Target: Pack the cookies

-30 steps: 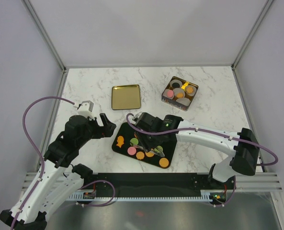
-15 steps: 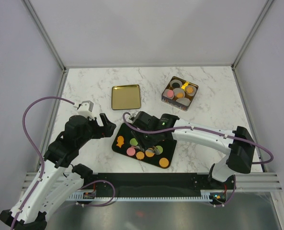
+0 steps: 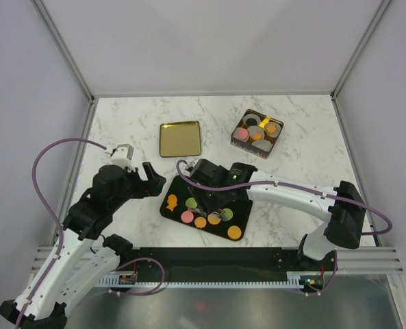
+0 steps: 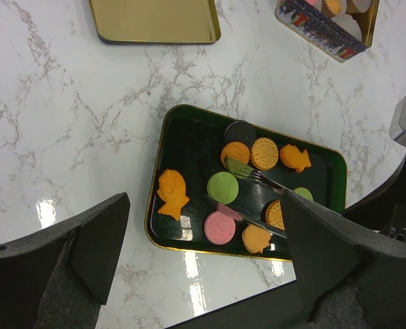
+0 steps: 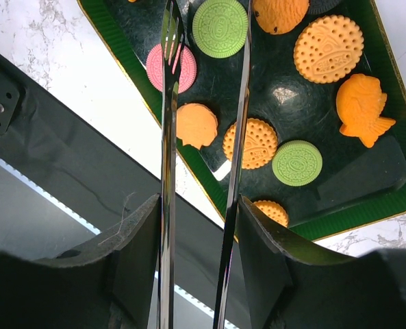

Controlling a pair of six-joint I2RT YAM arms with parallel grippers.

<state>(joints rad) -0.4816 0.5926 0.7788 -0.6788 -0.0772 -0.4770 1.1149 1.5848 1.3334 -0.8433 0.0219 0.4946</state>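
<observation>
The cookies lie on a dark tray (image 3: pixel 177 190) in front of the arms: an orange fish (image 3: pixel 171 201), green (image 3: pixel 191 202), pink (image 3: pixel 187 216) and several orange rounds. My right gripper (image 3: pixel 216 199) is shut on metal tongs (image 5: pixel 167 123) and hangs over the tray. The tongs stand apart, with the green cookie (image 5: pixel 220 27) between their tips and one tip over the pink cookie (image 5: pixel 182 66). No cookie is gripped. My left gripper (image 3: pixel 151 179) is open and empty, left of the tray; in its wrist view (image 4: pixel 203 274) the tray (image 4: pixel 189 151) lies ahead.
A patterned tin (image 3: pixel 238 142) at the back right holds white paper cups, some with cookies in them. Its gold lid (image 3: pixel 181 138) lies flat at the back middle. The black base rail runs just short of the tray's near edge (image 5: pixel 66 171).
My right gripper with the tongs has shifted slightly left over the tray. The left arm has not moved.
</observation>
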